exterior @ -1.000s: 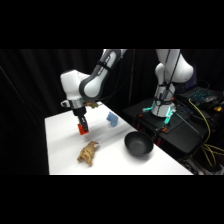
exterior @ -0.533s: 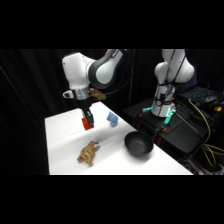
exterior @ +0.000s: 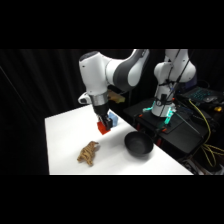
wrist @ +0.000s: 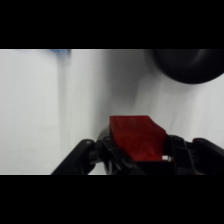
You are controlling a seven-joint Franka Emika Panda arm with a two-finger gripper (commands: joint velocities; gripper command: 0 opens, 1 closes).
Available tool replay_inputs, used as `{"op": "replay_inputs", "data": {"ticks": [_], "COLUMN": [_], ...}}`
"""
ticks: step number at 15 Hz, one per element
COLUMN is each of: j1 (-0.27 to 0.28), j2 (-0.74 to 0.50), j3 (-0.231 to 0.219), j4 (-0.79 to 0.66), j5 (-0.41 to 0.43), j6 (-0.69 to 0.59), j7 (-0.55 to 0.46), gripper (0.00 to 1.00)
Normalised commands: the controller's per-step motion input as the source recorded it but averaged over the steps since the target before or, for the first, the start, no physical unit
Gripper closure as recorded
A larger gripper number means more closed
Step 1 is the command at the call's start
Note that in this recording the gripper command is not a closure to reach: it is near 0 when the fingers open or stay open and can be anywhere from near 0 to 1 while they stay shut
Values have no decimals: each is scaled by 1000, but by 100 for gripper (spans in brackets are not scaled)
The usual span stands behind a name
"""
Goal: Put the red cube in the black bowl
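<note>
We are seeing the gripper (exterior: 104,125) clamping the red cube (exterior: 104,128) above the table (exterior: 65,131), black bowl (exterior: 138,145) sitting apart, showing nothing inside, tan plush toy (exterior: 88,153) lying nearby.

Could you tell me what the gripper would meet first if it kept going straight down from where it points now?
Probably bare table. The gripper holds the red cube above white surface; the bowl lies off to one side, though depth is uncertain.
</note>
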Motion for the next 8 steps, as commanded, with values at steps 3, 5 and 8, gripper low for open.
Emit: {"op": "replay_inputs", "data": {"ticks": [3,5,8], "j1": [74,51,45], "j2": [-307,-309,-308], "j3": [27,36,49], "j4": [-340,-333,-338], "j5": [-114,-83,-32], "j6": [2,15,46], "j7": [144,134,145], "gripper": [100,100,100]}}
